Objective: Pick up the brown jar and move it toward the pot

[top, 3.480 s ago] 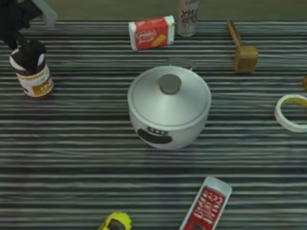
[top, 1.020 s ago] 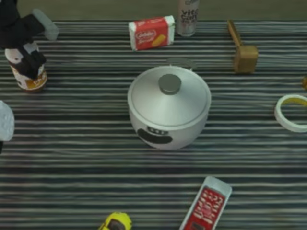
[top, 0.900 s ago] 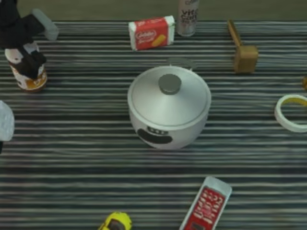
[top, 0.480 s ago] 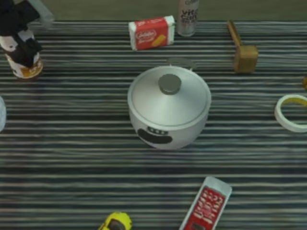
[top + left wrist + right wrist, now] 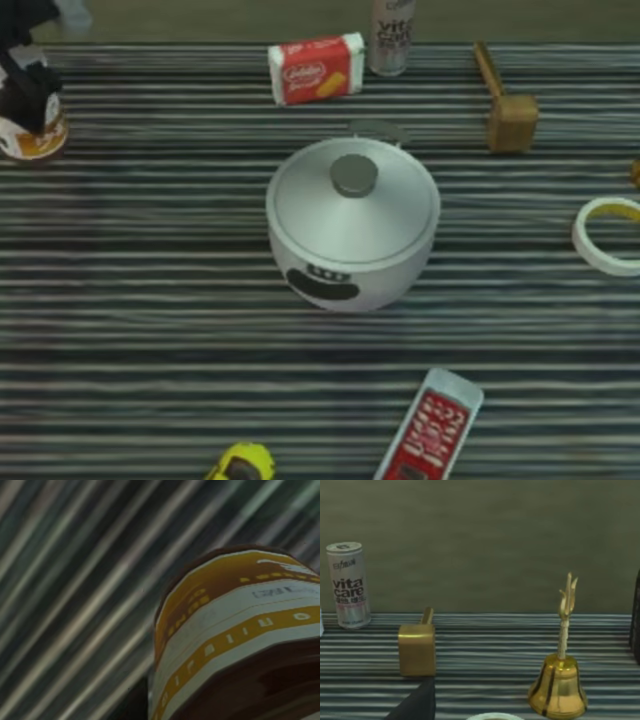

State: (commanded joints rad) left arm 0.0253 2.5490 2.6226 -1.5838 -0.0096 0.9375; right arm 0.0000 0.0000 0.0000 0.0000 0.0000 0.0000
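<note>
The brown jar (image 5: 28, 140), with its orange-and-white label, is at the table's far left edge in the top view. My left gripper (image 5: 32, 95) is shut on its upper part from above and hides the lid. The left wrist view is filled by the jar's label and dark contents (image 5: 240, 630) over the striped cloth. The silvery pot (image 5: 352, 225), with its grey knob and black oval mark, stands at the table's middle, well to the right of the jar. My right arm is out of the top view. Only one dark finger (image 5: 420, 700) of it shows in the right wrist view.
A red-and-white packet (image 5: 315, 68) and a tall white can (image 5: 392, 35) stand at the back. A wooden mallet (image 5: 508, 110) and a tape ring (image 5: 610, 235) lie on the right. A red box (image 5: 430, 425) and a yellow toy (image 5: 240, 465) lie at the front. A gold bell (image 5: 559, 685) shows in the right wrist view.
My left gripper, shut on the jar, has carried it toward the top view's far left corner, farther from the pot. The pale round shape at the left edge has gone from view.
</note>
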